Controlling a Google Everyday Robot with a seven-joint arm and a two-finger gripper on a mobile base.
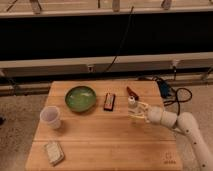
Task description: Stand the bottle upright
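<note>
The bottle (132, 107) is small and clear with a white cap on top. It stands roughly upright on the wooden table (100, 145), right of centre. My gripper (137, 113) reaches in from the right on a white arm (175, 121). Its fingers (143, 107) are closed around the bottle's body. The lower part of the bottle is partly hidden by the fingers.
A green bowl (80, 98), a dark flat packet (109, 101) and a red object (132, 92) lie along the far side. A translucent white cup (50, 117) stands at the left and a pale packet (53, 152) lies at the front left. Cables (172, 92) lie beyond the right edge.
</note>
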